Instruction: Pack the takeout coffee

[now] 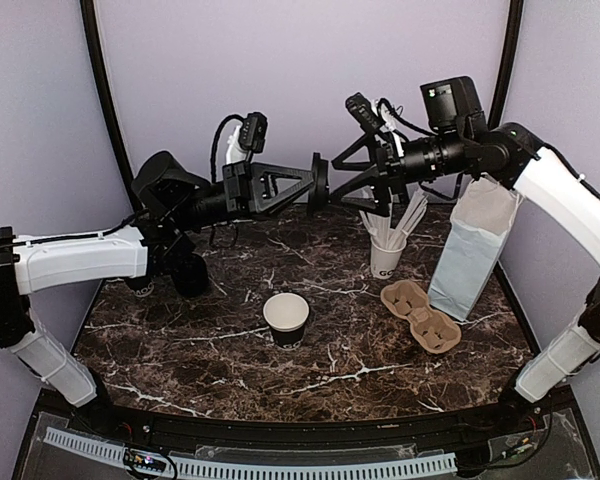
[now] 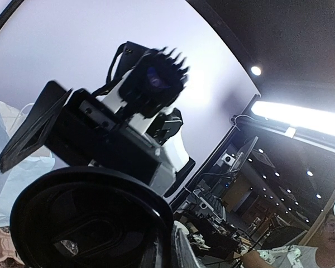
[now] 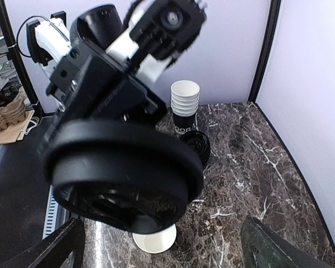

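Coffee cup [image 1: 286, 318] stands lidless on counter [image 1: 180, 350], left of cardboard carrier [image 1: 421, 316]. L gripper [image 1: 315, 186] jaws clamped on black lid [image 3: 123, 162], high up behind-left of carrier. R gripper [image 1: 338, 185] jaws wide apart.

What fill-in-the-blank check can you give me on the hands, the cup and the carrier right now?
The left hand grips a black ____. The right hand facing it is ____. The dark paper cup stands outside the cardboard carrier, whose pockets are ____.
Missing words: lid; open; empty.
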`<act>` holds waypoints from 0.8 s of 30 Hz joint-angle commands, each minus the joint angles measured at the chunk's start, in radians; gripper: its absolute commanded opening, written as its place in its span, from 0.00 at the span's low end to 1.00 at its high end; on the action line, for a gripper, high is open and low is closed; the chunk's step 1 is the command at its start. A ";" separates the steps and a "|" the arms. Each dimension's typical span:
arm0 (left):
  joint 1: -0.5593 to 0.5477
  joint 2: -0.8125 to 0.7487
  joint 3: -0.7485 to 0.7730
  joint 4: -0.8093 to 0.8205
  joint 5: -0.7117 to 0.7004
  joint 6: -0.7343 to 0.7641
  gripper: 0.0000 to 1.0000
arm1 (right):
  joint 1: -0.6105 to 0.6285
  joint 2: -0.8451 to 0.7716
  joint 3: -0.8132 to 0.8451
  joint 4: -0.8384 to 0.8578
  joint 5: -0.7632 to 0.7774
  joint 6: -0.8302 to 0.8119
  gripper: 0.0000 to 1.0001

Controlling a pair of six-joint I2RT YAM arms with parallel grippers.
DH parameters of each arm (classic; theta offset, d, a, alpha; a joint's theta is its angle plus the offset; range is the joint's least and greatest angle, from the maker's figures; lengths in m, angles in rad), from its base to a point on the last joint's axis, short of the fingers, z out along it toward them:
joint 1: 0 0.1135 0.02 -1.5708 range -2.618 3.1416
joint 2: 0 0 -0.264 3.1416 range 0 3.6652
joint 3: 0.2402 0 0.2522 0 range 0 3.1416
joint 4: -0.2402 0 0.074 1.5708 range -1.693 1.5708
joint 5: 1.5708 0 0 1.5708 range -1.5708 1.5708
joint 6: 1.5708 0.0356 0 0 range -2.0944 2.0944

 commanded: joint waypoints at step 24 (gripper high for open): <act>0.014 0.058 -0.055 0.337 -0.073 -0.206 0.02 | 0.107 0.020 0.082 0.058 0.095 0.105 0.89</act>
